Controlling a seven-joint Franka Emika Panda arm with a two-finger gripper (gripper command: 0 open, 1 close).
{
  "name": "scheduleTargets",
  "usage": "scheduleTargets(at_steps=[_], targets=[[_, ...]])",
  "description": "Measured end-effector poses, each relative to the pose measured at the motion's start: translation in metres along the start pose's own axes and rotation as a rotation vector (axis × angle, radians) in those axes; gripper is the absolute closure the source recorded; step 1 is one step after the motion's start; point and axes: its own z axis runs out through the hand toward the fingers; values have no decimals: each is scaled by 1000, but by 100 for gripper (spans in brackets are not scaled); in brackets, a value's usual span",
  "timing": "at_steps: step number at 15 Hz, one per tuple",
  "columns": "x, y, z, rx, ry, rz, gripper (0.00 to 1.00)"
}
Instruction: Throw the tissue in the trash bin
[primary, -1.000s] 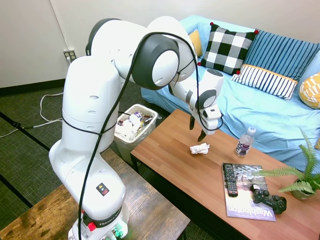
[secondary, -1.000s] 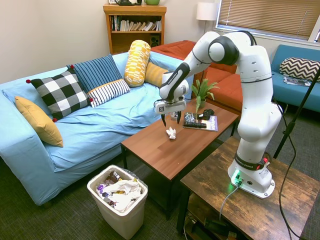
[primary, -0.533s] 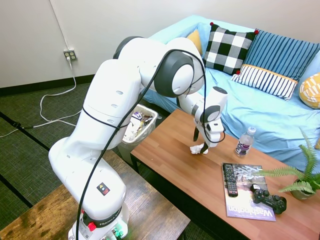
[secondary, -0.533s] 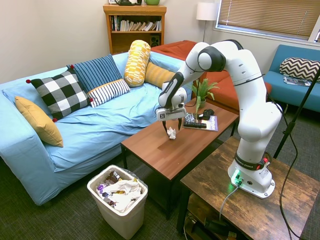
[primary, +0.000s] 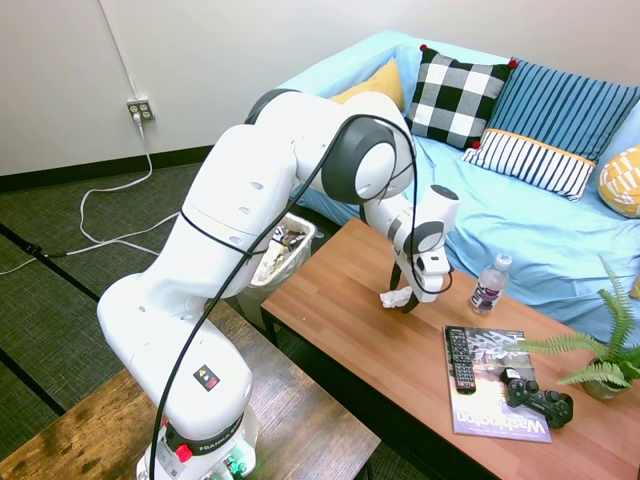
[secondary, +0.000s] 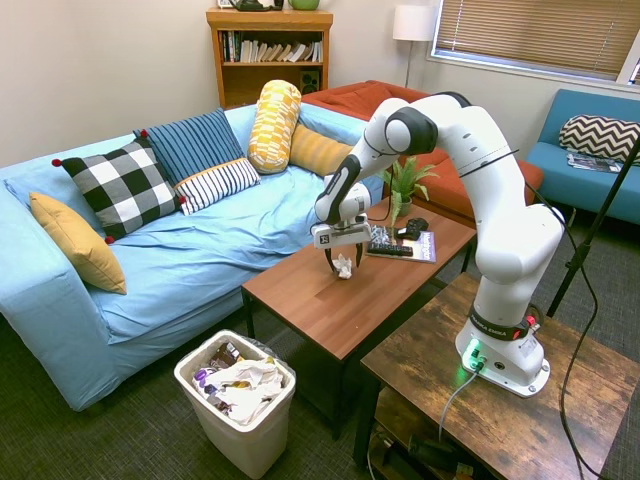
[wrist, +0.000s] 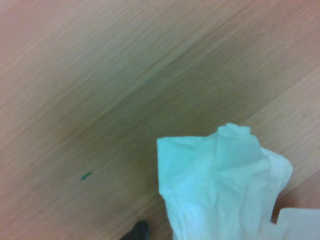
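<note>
The tissue (primary: 392, 296) is a small crumpled white wad lying on the wooden coffee table (primary: 350, 330), and it fills the near part of the wrist view as the tissue (wrist: 220, 185). My gripper (primary: 401, 300) has come down over it and stands open, one finger on each side of the wad, which also shows as the tissue (secondary: 343, 266) between the fingers of the gripper (secondary: 343, 262). The trash bin (secondary: 240, 425) is a white wastebasket on the floor off the table's end, full of papers and wrappers. My arm hides most of the trash bin (primary: 299, 234) in the first exterior view.
Further along the table are a water bottle (primary: 487, 284), a magazine (primary: 497, 405) with a remote (primary: 459, 358) on it, a black game controller (primary: 538, 397) and a potted fern (primary: 600, 360). The blue sofa (secondary: 190, 240) with its pillows runs along the table's far side.
The arm has lowered and the gripper has dropped from above the table down around the tissue. The tissue has stayed in place.
</note>
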Motion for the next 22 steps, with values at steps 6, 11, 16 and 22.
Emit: scheduleTargets(at_steps=[6, 11, 16, 22], targets=[[1, -2, 7, -3, -11, 6, 100], [2, -2, 7, 0, -12, 5, 100], [-8, -8, -4, 36, 2, -16, 100], [-125, -26, -111, 135, 128, -186, 100]])
